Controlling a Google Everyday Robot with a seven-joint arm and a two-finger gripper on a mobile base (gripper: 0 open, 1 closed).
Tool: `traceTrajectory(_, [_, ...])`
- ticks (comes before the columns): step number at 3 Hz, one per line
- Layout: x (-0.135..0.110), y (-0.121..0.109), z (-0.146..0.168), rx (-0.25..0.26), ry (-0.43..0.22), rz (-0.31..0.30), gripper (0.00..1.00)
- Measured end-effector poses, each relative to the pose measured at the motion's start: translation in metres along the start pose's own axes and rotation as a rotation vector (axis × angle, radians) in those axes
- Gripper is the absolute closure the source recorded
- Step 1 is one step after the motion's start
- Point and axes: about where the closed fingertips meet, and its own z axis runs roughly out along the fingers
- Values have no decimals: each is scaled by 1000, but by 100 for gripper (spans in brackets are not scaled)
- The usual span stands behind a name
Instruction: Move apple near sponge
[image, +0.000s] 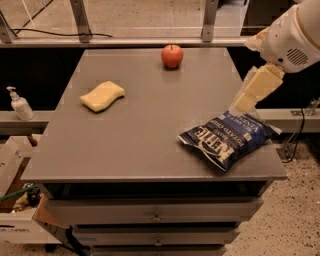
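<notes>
claw (246, 101) apparently over chip bag (227, 137), apple (172, 56) beyond

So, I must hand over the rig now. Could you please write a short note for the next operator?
Gripper: at the table's right edge, just above the Kettle chip bag, far from the apple.
Apple: upright at the far edge.
Sponge: flat on the left side, well apart from the apple.
Done: nothing yet.
Left: reach the apple, grasp it, and set it beside the sponge.
</notes>
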Motion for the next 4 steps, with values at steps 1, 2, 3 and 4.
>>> traceTrajectory(1, [-20,-31,42,-9,-100,88,0])
traceTrajectory(2, [-43,-63,85,-17,-178,172,0])
traceTrajectory(3, [-65,-101,138,-22,-234,252,0])
traceTrajectory(4, [-81,-141,181,-19,-289,310,0])
